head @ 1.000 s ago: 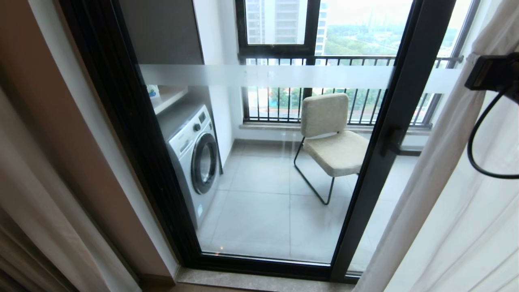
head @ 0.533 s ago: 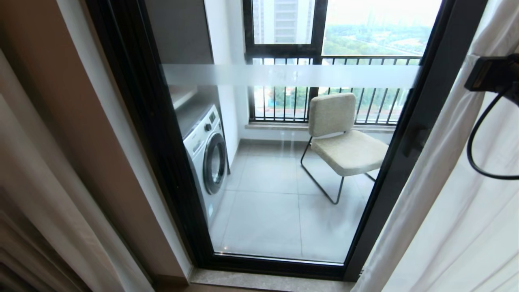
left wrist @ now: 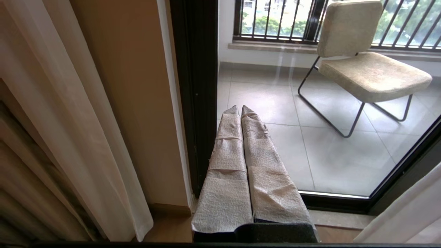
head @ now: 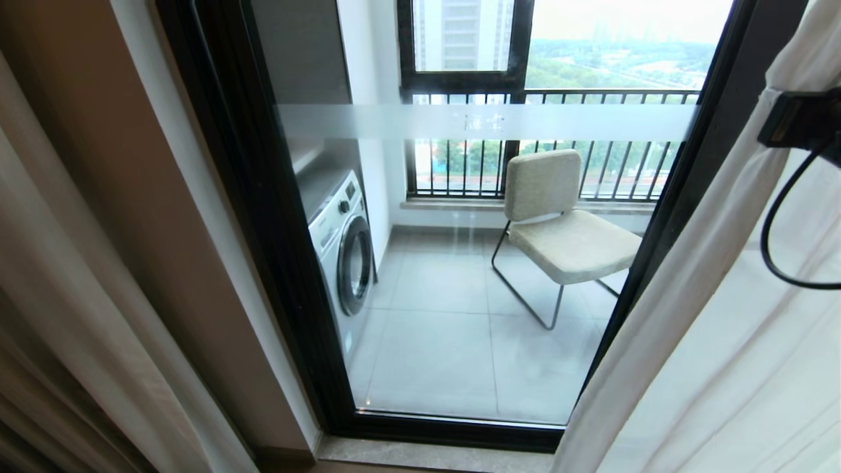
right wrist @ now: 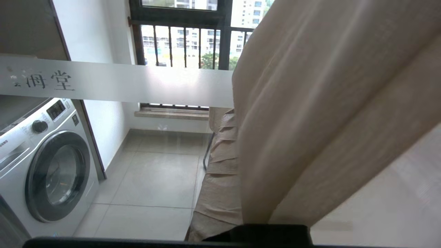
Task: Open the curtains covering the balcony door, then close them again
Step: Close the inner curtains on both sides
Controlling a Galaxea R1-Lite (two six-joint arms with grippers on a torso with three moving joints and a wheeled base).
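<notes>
The balcony door (head: 460,295) is a clear pane in a black frame (head: 263,230) with a frosted band (head: 368,121). It stands mostly uncovered between the curtains. A white sheer (head: 85,315) and a beige-grey drape (head: 26,407) hang at the left. Another white sheer (head: 709,328) covers the door's right side. My right gripper (right wrist: 231,117) is shut on a fold of that curtain (right wrist: 327,103), which hides one finger. Only the right arm's wrist (head: 798,121) shows in the head view. My left gripper (left wrist: 240,108) is shut and empty, low by the door's left frame.
Behind the glass stand a washing machine (head: 341,243) at the left and a beige chair (head: 558,223) near a railed window (head: 545,171). A stone sill (head: 427,453) runs along the door's foot. A tan wall strip (head: 151,230) separates the left curtains from the frame.
The whole head view has shifted, so the camera moved to the left. The right sheer's edge, held by my right gripper, now covers more of the door's right side.
</notes>
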